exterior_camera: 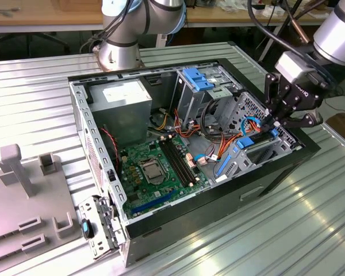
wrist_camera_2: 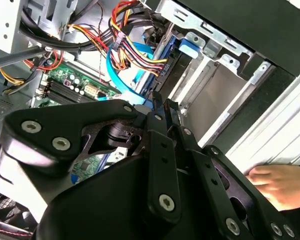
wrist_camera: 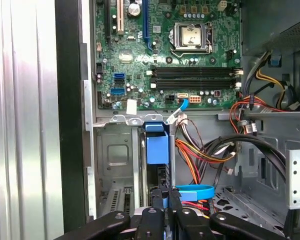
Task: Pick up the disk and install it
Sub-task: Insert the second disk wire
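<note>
Disk [wrist_camera: 156, 150] on edge, blue-railed, apparently seated in drive bay

Disk [wrist_camera: 156, 150]: stands on edge in the drive bay; only its blue rail ends and the dark edge between them show, the label is hidden.
Gripper [wrist_camera: 166, 204]: linkage cut off by the first wrist view's edge; fingertips hidden between the bay walls.
Hand [wrist_camera_2: 280, 185]: cut off at the second wrist view's edge, behind the gripper linkage.
Arm [exterior_camera: 339, 29]: cropped at the exterior view's right.

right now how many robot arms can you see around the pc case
2: one arm's silver base stands behind the open case in the exterior view; the other arm reaches in from that view's right, its gripper at the drive bay. Others may be hidden.
</note>
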`<state>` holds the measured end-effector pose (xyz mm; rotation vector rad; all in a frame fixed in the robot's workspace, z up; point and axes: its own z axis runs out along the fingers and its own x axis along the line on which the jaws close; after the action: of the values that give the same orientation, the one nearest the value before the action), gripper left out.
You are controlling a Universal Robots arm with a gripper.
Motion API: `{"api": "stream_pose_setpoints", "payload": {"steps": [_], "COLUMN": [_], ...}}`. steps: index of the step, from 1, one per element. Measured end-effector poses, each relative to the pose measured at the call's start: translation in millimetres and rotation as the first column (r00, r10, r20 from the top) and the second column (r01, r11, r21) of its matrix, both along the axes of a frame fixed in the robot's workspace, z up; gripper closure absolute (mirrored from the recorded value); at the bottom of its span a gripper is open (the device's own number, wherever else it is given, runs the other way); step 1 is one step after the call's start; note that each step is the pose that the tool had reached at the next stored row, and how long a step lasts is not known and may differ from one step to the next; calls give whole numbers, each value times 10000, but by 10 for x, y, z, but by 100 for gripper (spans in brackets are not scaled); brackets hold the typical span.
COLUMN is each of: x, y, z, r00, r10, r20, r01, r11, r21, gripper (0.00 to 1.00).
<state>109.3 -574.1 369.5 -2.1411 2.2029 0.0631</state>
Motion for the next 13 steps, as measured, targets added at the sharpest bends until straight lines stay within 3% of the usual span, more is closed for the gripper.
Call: {"api": "stream_pose_setpoints", "payload": {"steps": [3, 6, 10, 13], "x": [0, 0, 0, 9], "y": [0, -1, 0, 0], "z": [-50, -58, -70, -143], "r00": [10000, 10000, 9999, 9999], "r10": [-49, -62, -68, -118], "r20": [8, 47, 76, 76], "r01": [49, 62, 65, 115], "r11": [10000, 9999, 9994, 9993], "r21": [31, 95, 330, 355], "gripper": [84, 84, 84, 84]}}
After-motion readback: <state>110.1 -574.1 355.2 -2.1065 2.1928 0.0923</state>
